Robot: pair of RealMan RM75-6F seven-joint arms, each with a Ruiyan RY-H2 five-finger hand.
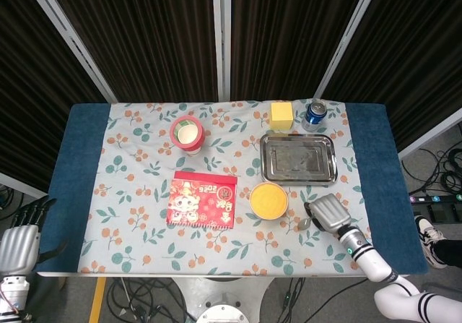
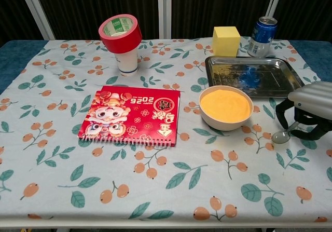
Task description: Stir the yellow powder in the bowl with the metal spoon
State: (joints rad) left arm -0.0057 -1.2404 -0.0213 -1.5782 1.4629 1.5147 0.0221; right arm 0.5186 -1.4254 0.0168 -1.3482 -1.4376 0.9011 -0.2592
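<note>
The white bowl (image 1: 268, 201) (image 2: 226, 107) of yellow powder stands right of the table's middle. To its right the metal spoon (image 2: 280, 136) (image 1: 304, 223) lies low at the cloth, its bowl end pointing toward the white bowl. My right hand (image 2: 310, 98) (image 1: 328, 212) covers the handle, fingers curled around it; the handle is mostly hidden under the hand. My left hand (image 1: 18, 243) hangs off the table's front left corner, fingers straight and apart, holding nothing.
A metal tray (image 2: 253, 76) (image 1: 297, 158) sits just behind the bowl. A blue can (image 2: 262, 36) and a yellow block (image 2: 226, 40) stand at the back right. A red calendar (image 2: 132, 114) lies left of the bowl, with a red tape roll on a cup (image 2: 121, 37) behind it.
</note>
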